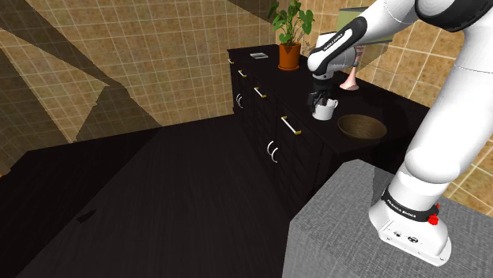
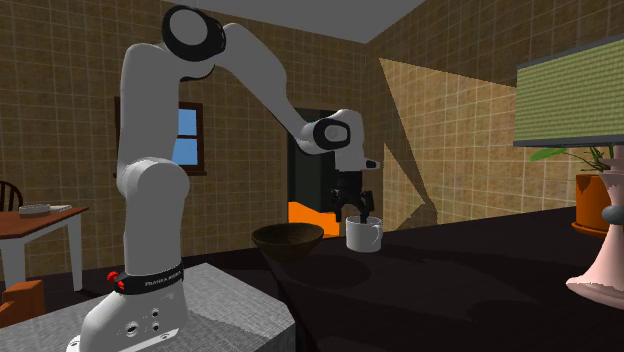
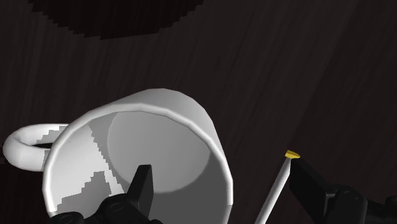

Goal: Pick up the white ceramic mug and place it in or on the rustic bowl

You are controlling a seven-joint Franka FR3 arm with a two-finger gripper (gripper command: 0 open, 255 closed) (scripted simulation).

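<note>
The white mug [image 1: 322, 110] stands upright on the dark counter [image 1: 395, 118], near its front edge, with its handle [image 3: 25, 147] pointing away from the fingers. My gripper [image 1: 320, 96] is down over the mug's rim and open. One finger [image 3: 143, 186] reaches inside the mug [image 3: 159, 137]; the other finger [image 3: 306, 186] stands outside, apart from the wall. From the second exterior view, the gripper [image 2: 355, 212] hangs just above the mug [image 2: 363, 235]. The dark brown bowl [image 1: 362, 126] sits on the counter close beside the mug, on the stand's side; it is also the bowl [image 2: 288, 241] left of the mug there.
A potted plant [image 1: 289, 38] and a pink lamp base [image 1: 350, 80] stand farther back on the counter. Drawers with pale handles [image 1: 290, 126] face the dark floor. The grey stand [image 1: 340, 225] is in the shoulder view's lower right. A table [image 2: 45, 215] stands far off.
</note>
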